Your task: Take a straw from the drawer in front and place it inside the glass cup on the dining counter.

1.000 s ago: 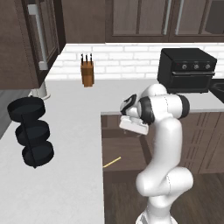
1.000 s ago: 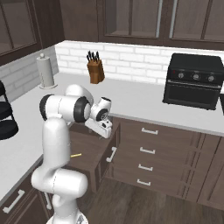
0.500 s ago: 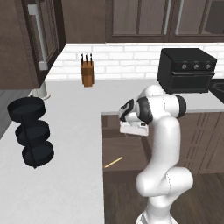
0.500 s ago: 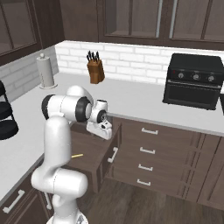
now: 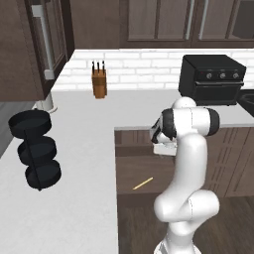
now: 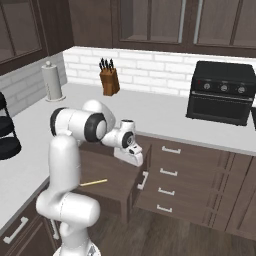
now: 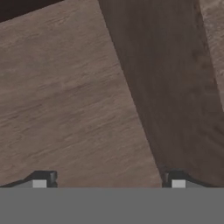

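The dark brown drawer (image 5: pixel 130 168) (image 6: pixel 116 176) stands pulled out below the white worktop, its silver bar handle (image 6: pixel 143 180) on the front. The pale yellow straw (image 5: pixel 143 183) (image 6: pixel 93 182) lies flat on the drawer's brown floor. My gripper (image 5: pixel 163 149) (image 6: pixel 134 158) hangs over the drawer near its front wall, right of the straw and apart from it. In the hand view my gripper (image 7: pixel 109 183) is open with nothing between its fingertips (image 7: pixel 43 179), and it looks down on the drawer floor (image 7: pixel 65 96) and a darker wall. The glass cup and the dining counter are out of view.
A knife block (image 5: pixel 99 82) (image 6: pixel 109 80) and a black toaster oven (image 5: pixel 211 79) (image 6: pixel 222 92) stand on the white worktop (image 5: pixel 79 149). A black tiered stand (image 5: pixel 35 149) sits at the left, a paper towel roll (image 6: pixel 52 82) behind. Shut drawers (image 6: pixel 170 172) lie to the right.
My hand has sunk slightly toward the drawer's front. The drawer has moved further out, and the straw with it.
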